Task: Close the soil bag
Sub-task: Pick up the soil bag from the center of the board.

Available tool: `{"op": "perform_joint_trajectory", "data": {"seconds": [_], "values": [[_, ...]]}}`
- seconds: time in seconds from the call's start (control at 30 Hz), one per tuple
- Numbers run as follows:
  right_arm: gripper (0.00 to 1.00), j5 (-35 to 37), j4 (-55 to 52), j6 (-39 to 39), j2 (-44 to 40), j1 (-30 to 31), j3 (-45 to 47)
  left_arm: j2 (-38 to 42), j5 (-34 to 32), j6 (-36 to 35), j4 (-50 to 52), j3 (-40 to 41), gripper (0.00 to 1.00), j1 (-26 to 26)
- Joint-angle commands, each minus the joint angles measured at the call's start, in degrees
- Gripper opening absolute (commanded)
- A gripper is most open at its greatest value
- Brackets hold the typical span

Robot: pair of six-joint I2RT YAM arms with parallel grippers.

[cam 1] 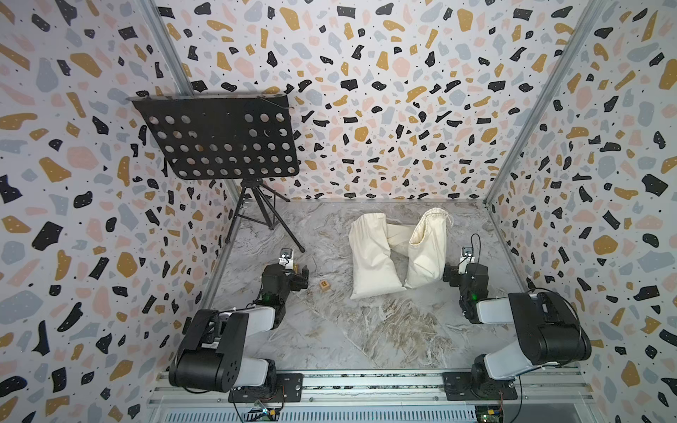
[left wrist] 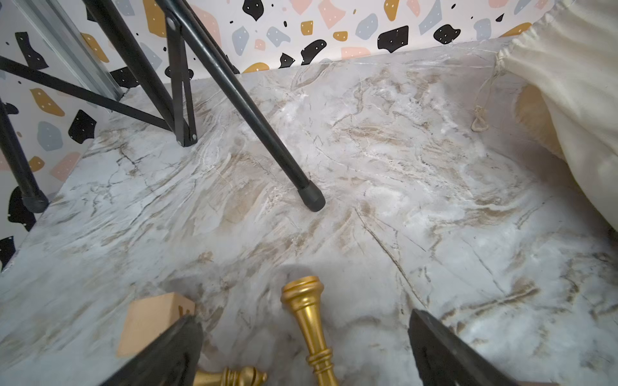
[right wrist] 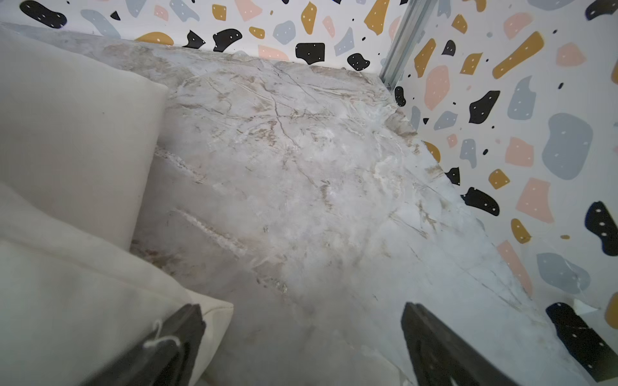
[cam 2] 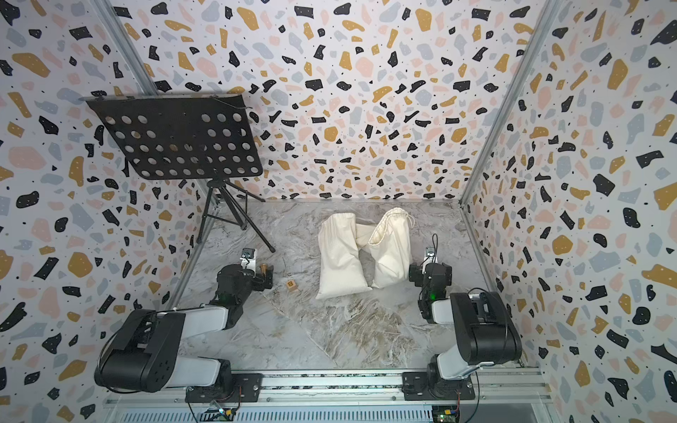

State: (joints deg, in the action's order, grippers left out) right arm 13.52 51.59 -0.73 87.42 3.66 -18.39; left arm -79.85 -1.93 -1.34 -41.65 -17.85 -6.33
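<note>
Soil bag (cam 1: 370, 258): plump cream sack lying on the marbled table (cam 1: 329, 329), centre of both top views, leftmost of three cloth bags. Long axis runs up the frame, bottom seam toward the lower edge, gathered neck toward the back wall. Flat limp bag (cam 1: 397, 234) and frill-rimmed sack (cam 1: 426, 252) sit to its right, the limp one tucked between.

Left claw (cam 1: 300, 274): left of the bag's lower half and apart from it, jaws spread wide, gripping nothing (gold chess pieces (left wrist: 306, 310) lie loose on the table between its fingers). Small wooden block (cam 1: 324, 285) lies between this claw and the bag.

Right claw (right wrist: 301, 310): also spread wide and empty, at the base of the frill-rimmed sack, touching or just beside it. That sack stands between it and the soil bag.

Judgement: the left arm has the clearer path; the neck lies up-frame and rightward of it.

Views: only the left wrist view shows the drawstring (left wrist: 479, 118), trailing from the gathered hem at upper right to a knot on the table. In the top views it is too thin to make out. The right wrist view shows cream cloth at its left edge and no neck.
</note>
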Motion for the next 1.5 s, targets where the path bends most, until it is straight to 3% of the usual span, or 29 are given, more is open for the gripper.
{"op": "perform_joint_trajectory", "data": {"seconds": [0.0,0.5,0.57,0.67,0.83,0.97,1.1,1.27,1.47], "values": [[1.00,-1.1,0.3,-0.5,-0.6,0.3,-1.2,0.6,0.7,-0.4,-2.2,-0.9,1.00,0.3],[1.00,-4.2,-1.2,0.2,-0.7,-1.1,-1.8,1.0,1.4,-0.6,-2.0,-1.1,1.00,0.4],[1.00,-4.1,-2.7,0.0,-1.3,-1.0,-2.4,3.7,3.3,-1.6,2.9,-3.2,1.00,0.3],[1.00,-1.6,-10.8,1.0,-7.0,-0.9,-4.0,9.6,1.5,1.3,19.4,-8.6,1.00,0.2],[1.00,2.8,-30.0,7.0,-18.3,-0.4,-9.5,20.1,0.7,6.9,27.1,-10.6,1.00,-0.7],[1.00,6.4,-43.6,10.0,-26.4,1.7,-14.5,22.8,1.3,12.8,31.0,-13.8,1.00,-5.5],[1.00,7.5,-55.3,9.4,-32.6,5.1,-21.5,22.7,1.3,15.6,38.4,-20.1,1.00,-14.4],[1.00,1.2,-66.1,8.5,-38.1,10.0,-29.8,23.0,4.7,18.3,38.7,-23.0,1.00,-23.0],[1.00,-6.7,-74.4,7.6,-36.6,12.4,-37.0,18.0,9.7,19.2,39.3,-27.7,1.00,-28.7]]}}
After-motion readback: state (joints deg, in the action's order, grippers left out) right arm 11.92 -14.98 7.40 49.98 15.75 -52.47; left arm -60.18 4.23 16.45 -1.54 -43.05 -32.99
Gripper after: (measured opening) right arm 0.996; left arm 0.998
